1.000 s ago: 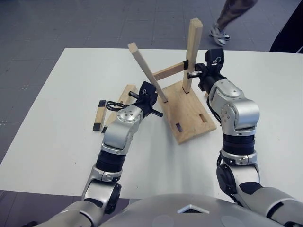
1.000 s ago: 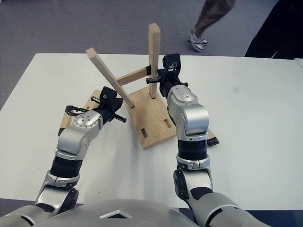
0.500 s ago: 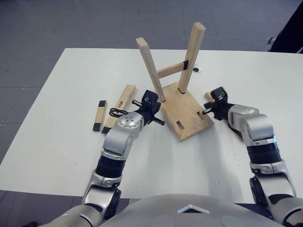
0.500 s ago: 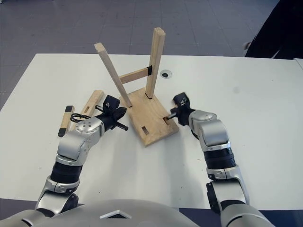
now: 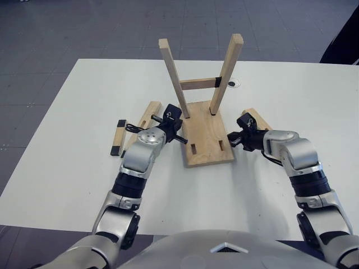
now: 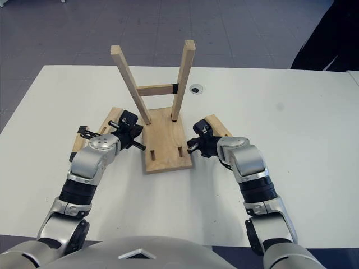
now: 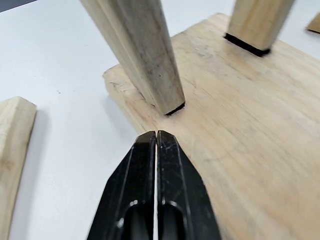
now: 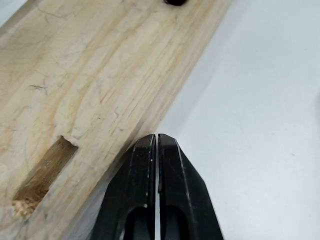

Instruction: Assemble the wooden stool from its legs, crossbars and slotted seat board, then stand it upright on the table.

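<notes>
2 legs (image 5: 171, 75) + crossbar (image 5: 197, 84) stand in seat board (image 5: 205, 151), flat on table (image 5: 84, 112). L gripper (image 7: 156, 136) fully closed, empty, at board's left edge; R gripper (image 8: 155, 137) same, right edge.

1. the seat board (image 5: 207, 130) lies flat on the surface (image 5: 78, 106), about midway across.
2. the left leg (image 5: 171, 78) and right leg (image 5: 225, 73) stand in its far end, with a crossbar (image 5: 196, 84) between them.
3. two empty slots (image 5: 192, 149) lie in its near end.
4. left of the board lies a long loose piece (image 5: 143, 119), and farther left a short loose piece (image 5: 118, 136).
5. right of the board lies another loose piece (image 5: 257, 118).
6. the left gripper (image 7: 156, 134) is at the board's left edge, near the left leg's foot.
7. the right gripper (image 8: 155, 136) is at the board's right edge, beside a slot.
</notes>
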